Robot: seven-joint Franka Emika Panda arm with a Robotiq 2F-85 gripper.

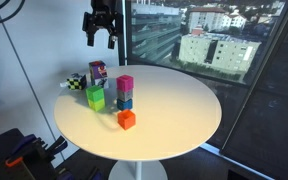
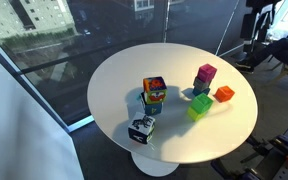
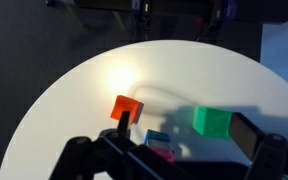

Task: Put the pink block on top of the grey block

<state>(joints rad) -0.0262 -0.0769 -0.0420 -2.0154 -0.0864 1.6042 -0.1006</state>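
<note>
Evidently the pink block [image 1: 125, 84] sits on the grey block [image 1: 125, 102], orange cube [image 1: 127, 120] at six o'clock, so the gripper [image 1: 100, 40] hangs high, jaws apart.

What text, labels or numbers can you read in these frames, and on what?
None legible in any view.
Multicoloured box: printed faces, too blurred to read.
Black-and-white box: markings too small to read.
Pink block: plain, no text.
</note>
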